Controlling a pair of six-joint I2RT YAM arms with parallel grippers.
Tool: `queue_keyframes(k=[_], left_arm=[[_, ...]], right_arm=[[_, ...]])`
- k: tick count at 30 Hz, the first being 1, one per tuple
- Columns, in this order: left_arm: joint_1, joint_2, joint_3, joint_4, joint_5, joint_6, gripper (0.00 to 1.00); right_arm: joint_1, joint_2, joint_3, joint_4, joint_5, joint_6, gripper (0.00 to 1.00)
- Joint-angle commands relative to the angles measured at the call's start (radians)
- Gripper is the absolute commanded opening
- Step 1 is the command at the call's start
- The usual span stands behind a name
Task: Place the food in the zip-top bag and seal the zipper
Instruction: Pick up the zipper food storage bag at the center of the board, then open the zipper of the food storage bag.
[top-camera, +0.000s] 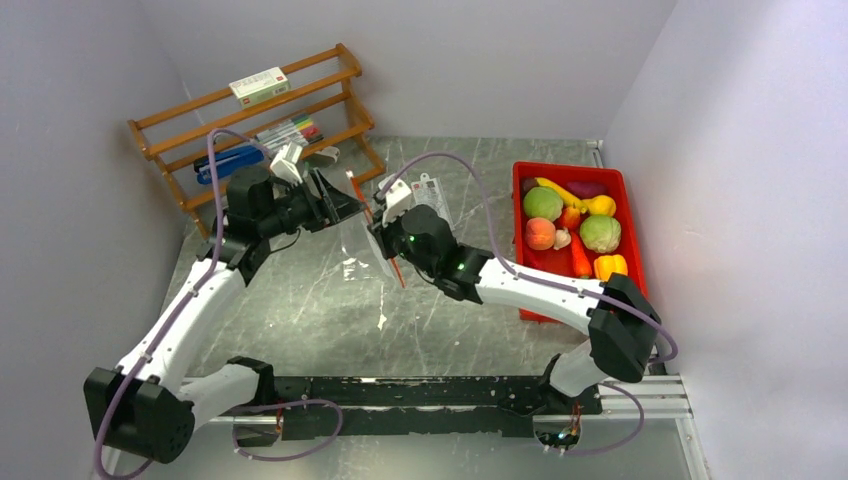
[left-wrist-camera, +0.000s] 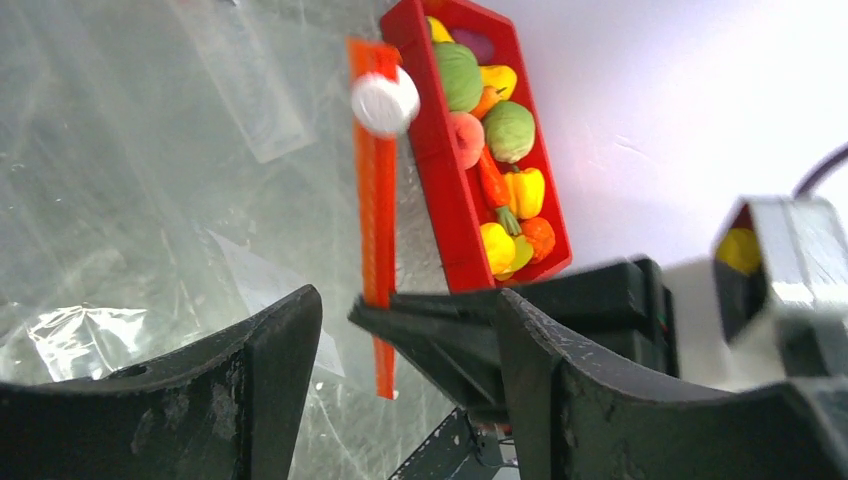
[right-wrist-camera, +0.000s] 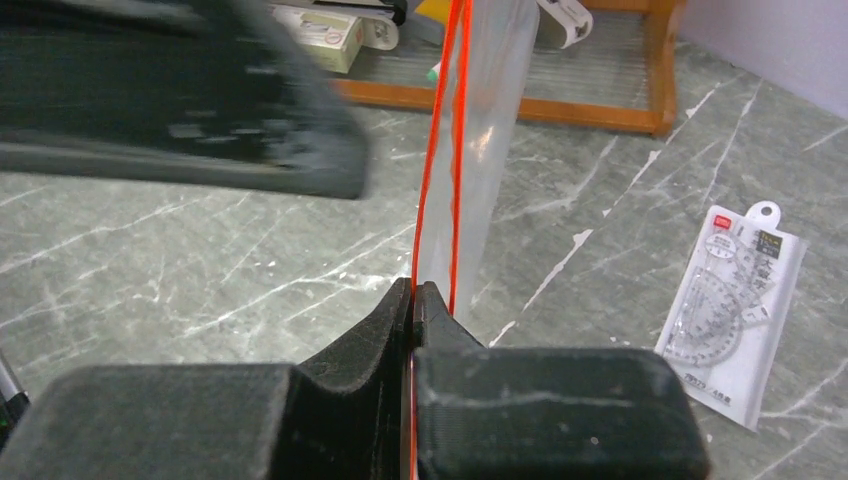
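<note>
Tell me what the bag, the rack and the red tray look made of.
The zip-top bag: thin clear plastic film, glossy, crinkled, see-through. The rack: likely varnished wood, by its warm brown sheen. The red tray: probably moulded hard plastic, uniform colour, smooth walls.

top external: high behind the arm bases, looking down on the whole bench (top-camera: 330, 300), far | left wrist: close behind left pincer (left-wrist-camera: 408, 298), facing red tray (left-wrist-camera: 435, 180) | right wrist: tight over right pincer (right-wrist-camera: 413, 290), facing wooden rack (right-wrist-camera: 560, 108) | shared: zipper (left-wrist-camera: 375, 200) (seen in all three views)
</note>
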Motion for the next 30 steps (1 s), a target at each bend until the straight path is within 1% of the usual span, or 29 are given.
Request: queue_keyframes(k=[1,3,5,7,9,15,18,21,24,28,30], left_arm=[[-0.005,0.038,0.025,0.025,0.002,0.005,0.62],[-0.005,0.053,0.038,0.016,0.011,0.001,0.59],[-0.005,0.063,0.062,-0.056,-0.032,0.025,0.53],[-0.005,0.061,0.080,-0.120,-0.083,0.043,0.49],[-0.005,0.046,0.087,-0.150,-0.105,0.051,0.44],[-0.005,0.006,0.071,-0.158,-0.120,0.047,0.45],[-0.005,0.021,0.072,-0.166,-0.109,0.057,0.44],[-0.005,0.042,0.070,-0.146,-0.052,0.054,0.45],[-0.005,0.069,0.096,-0.204,-0.075,0.073,0.45],[-0.005,0.086,0.098,-0.240,-0.102,0.077,0.39],[-0.005,0.092,0.106,-0.266,-0.123,0.077,0.38]], right_arm=[[0.056,0.009,0.027,0.030,0.094,-0.053,0.00],[0.068,0.005,0.019,0.043,0.116,-0.053,0.00],[0.078,-0.004,0.006,0.061,0.136,-0.056,0.00],[0.083,-0.006,0.003,0.067,0.140,-0.054,0.00],[0.087,-0.001,0.008,0.058,0.148,-0.051,0.00],[0.098,0.009,0.005,0.069,0.164,-0.059,0.00],[0.102,0.018,0.013,0.069,0.171,-0.068,0.00],[0.108,0.033,0.030,0.056,0.179,-0.077,0.00],[0.117,0.037,0.031,0.064,0.194,-0.084,0.00],[0.128,0.042,0.037,0.064,0.219,-0.099,0.00],[0.133,0.042,0.038,0.063,0.231,-0.104,0.00]])
